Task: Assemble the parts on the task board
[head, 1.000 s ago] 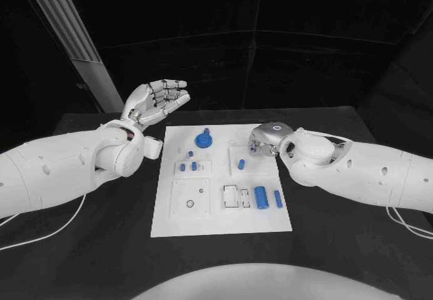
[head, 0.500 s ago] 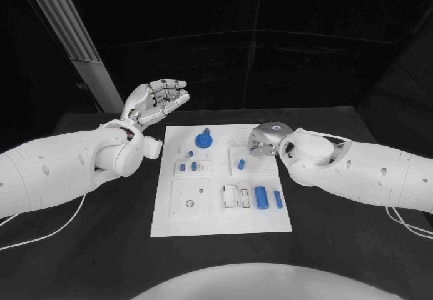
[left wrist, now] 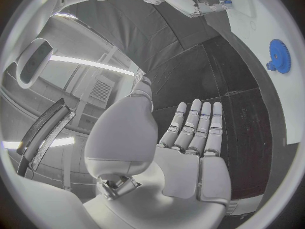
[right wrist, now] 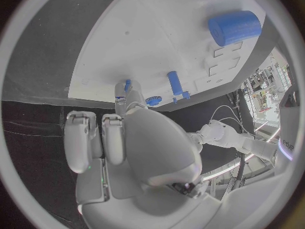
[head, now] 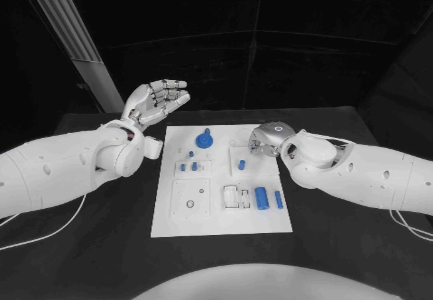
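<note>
Table (head: 108,250), black, with a white task board (head: 261,222) lying flat in the middle of it. Small blue parts sit on the board: a gear (head: 204,140) near its far edge, a short peg (head: 242,164) just below the right hand, and a thick cylinder (head: 261,197) with a thinner pin (head: 278,199) beside it toward the near right. Two little pegs (head: 189,167) stand in a socket block on the left half.

The left hand (head: 159,100) is raised off the table beyond the board's far left corner, palm up, fingers loosely spread — it holds nothing. The right hand (head: 264,141) hangs low over the board's far right edge, fingers curled downward; whether they hold anything cannot be told from these views.

The parts look like hard, smooth plastic — light, stiff, likely to slip or roll if nudged. The short peg would best be pinched across its middle, from the sides, and the gear by its raised hub rather than its teeth.
</note>
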{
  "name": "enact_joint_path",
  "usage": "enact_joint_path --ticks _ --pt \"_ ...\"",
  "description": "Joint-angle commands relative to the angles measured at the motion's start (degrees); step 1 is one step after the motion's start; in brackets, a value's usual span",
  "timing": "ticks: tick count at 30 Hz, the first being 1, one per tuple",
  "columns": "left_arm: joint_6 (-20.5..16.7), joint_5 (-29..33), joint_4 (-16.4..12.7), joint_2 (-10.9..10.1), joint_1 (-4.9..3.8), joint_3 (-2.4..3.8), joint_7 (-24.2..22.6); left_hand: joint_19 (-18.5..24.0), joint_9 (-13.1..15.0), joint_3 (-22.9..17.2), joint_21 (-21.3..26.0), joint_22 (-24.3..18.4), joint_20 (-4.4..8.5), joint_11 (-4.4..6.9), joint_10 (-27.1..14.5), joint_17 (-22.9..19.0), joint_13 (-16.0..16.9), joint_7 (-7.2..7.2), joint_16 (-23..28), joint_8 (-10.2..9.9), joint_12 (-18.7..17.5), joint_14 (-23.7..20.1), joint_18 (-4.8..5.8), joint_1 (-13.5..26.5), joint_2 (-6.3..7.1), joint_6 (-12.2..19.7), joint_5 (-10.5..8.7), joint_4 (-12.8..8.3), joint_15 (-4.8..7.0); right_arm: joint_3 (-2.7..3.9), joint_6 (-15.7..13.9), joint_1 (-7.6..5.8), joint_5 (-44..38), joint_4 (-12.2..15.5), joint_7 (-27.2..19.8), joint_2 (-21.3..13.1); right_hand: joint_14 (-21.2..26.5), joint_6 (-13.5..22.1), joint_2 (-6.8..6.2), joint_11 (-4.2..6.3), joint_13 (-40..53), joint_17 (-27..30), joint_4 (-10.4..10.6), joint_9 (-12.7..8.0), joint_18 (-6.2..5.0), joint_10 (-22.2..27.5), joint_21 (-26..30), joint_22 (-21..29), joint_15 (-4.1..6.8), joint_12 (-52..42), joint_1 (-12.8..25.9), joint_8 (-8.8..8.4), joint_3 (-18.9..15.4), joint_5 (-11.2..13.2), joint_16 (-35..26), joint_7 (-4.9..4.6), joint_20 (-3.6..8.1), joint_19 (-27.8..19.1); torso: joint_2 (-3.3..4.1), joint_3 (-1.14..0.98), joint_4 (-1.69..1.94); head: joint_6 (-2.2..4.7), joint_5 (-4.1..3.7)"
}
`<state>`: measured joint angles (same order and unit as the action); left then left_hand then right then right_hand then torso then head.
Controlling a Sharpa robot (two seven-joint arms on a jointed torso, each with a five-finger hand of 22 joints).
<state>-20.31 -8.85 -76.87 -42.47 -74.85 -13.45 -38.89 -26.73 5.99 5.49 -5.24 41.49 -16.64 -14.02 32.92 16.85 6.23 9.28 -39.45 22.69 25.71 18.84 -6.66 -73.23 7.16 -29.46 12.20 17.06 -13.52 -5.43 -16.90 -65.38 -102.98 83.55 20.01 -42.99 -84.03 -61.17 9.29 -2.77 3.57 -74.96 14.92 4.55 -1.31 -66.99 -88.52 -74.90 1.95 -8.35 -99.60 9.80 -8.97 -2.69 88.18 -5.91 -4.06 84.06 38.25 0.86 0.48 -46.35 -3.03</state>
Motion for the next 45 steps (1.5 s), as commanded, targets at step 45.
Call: enact_joint_path --ticks 45 --pt "0.62 0.18 1.02 0.81 0.15 0.04 -11.82 -0.58 0.03 -0.51 0.39 -0.27 0.03 -0.07 -0.83 -0.75 -0.21 6.98 -0.86 1.03 1.12 -0.58 0.32 0.00 -0.96 0.96 0.19 0.01 0.03 0.23 -11.24 -0.84 -3.56 12.20 -10.96 1.75 -5.15 -1.18 -1.09 -0.93 -0.12 -10.56 0.21 -0.17 1.14 -2.21 -0.86 -14.86 -1.51 2.35 -1.59 -0.64 1.05 -0.03 -0.06 -1.01 -1.21 5.60 0.04 0.07 0.11 -1.54 2.76"
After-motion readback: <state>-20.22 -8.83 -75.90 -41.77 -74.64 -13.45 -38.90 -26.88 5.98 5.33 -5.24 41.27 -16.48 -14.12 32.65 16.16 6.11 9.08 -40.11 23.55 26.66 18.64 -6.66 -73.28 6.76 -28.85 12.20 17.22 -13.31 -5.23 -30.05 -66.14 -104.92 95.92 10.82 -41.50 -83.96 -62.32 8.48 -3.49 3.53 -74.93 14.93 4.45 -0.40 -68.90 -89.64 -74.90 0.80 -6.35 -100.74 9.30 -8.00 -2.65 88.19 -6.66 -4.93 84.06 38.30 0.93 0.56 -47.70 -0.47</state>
